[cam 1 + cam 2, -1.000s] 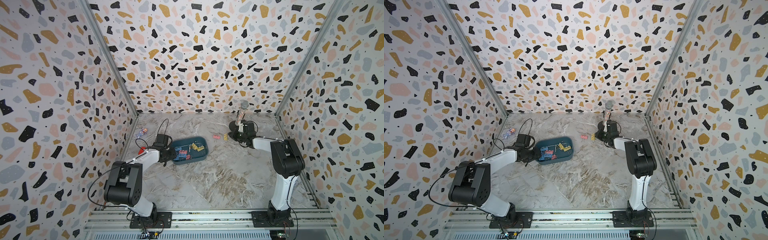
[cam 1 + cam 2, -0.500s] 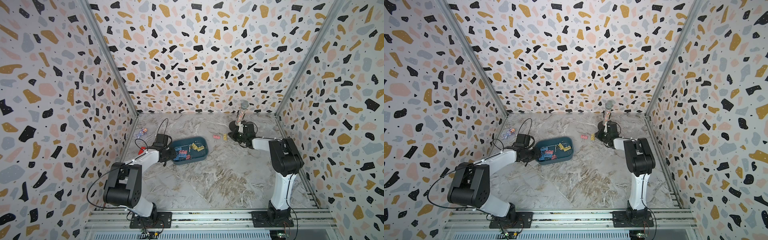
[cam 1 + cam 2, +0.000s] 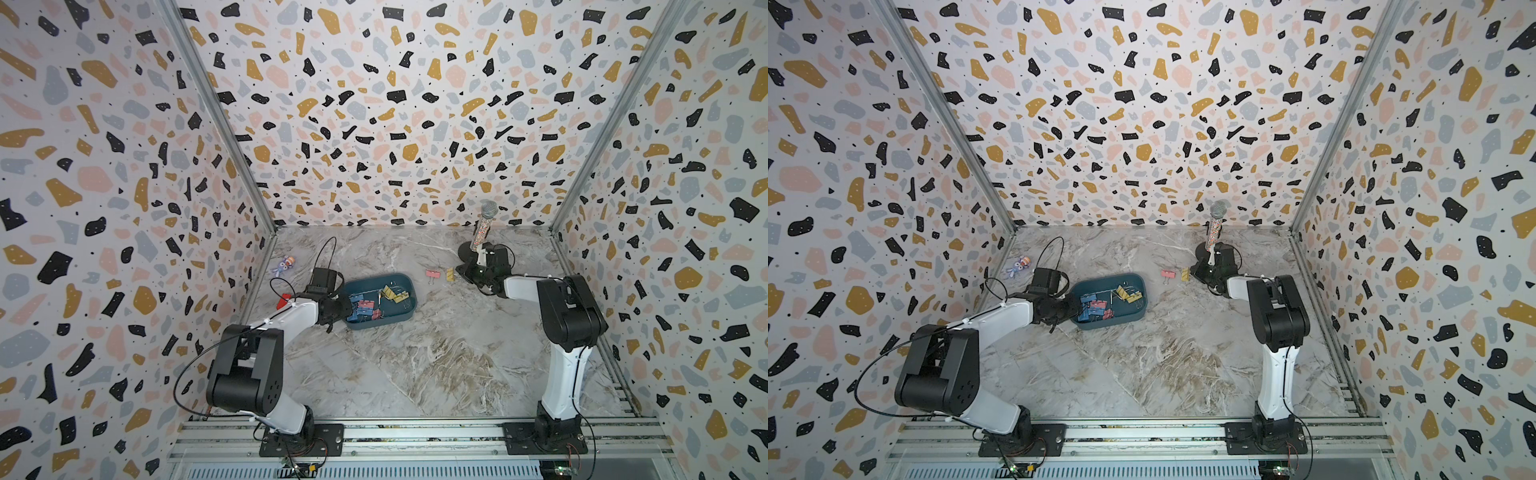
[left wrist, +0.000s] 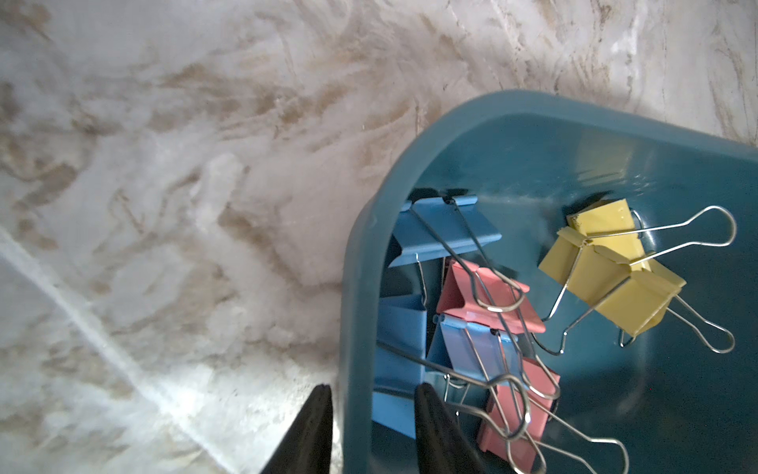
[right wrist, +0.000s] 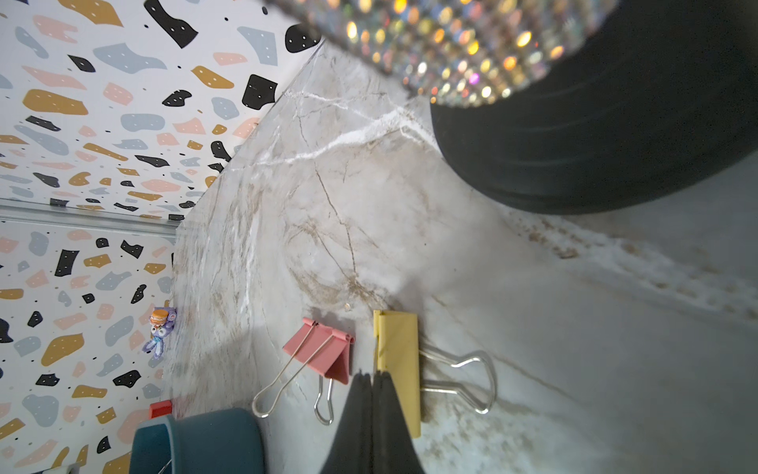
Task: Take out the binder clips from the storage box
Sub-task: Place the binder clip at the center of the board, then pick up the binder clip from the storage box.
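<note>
The teal storage box (image 3: 382,325) (image 3: 1108,324) lies left of centre on the marble floor. Inside it are several binder clips (image 3: 365,305) (image 3: 1096,305): blue (image 4: 447,230), pink (image 4: 488,299) and yellow (image 4: 607,271). My left gripper (image 3: 343,307) (image 4: 369,388) has its jaws on either side of the box's left end wall (image 4: 357,287), part open. A pink clip (image 3: 432,273) (image 5: 324,349) and a yellow clip (image 3: 450,274) (image 5: 400,353) lie on the floor outside the box. My right gripper (image 3: 459,272) (image 5: 372,373) is shut and empty, its tips low just right of the yellow one.
A glittery microphone (image 3: 482,232) stands on a black round base just behind the right gripper. A purple toy figure (image 3: 284,264) and a red block (image 3: 284,298) lie by the left wall. Patterned walls enclose three sides.
The right arm's elbow has drifted slightly to the left. The left arm, the box and the clips have stayed where they were.
</note>
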`<state>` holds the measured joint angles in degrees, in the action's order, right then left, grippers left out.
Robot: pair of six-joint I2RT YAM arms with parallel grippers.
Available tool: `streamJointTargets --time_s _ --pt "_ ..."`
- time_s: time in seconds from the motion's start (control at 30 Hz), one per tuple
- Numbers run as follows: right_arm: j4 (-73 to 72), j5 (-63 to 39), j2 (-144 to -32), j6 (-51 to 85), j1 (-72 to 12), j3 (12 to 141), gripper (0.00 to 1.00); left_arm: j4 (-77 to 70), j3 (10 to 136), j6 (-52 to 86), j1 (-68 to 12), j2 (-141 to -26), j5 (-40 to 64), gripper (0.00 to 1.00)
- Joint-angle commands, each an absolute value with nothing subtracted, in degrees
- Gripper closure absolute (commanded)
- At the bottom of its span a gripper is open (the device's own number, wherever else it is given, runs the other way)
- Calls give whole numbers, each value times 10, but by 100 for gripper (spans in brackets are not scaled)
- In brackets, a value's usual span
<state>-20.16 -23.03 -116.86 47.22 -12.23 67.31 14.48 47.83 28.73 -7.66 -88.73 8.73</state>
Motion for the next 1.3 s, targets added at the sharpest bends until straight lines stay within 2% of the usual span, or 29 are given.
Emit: streamJointTargets --time_s 0.0,0.43,0.63,0.77,1.03,1.27 --pt "-209 -237 -1167 474 -120 679 99 136 471 287 -74 -873 90 63" --pt "-205 -239 -1157 470 -119 676 78 136 472 288 -74 -873 89 63" --pt "-183 -230 -1136 454 -117 678 72 136 471 287 -74 -874 88 63" --pt "-166 -227 -1111 436 -114 672 71 137 472 287 -74 -872 87 63" --pt "-44 -216 -1027 318 -115 687 70 142 479 287 -74 -872 84 63" --pt "50 -221 -986 208 -164 713 70 144 479 287 -74 -868 84 63"
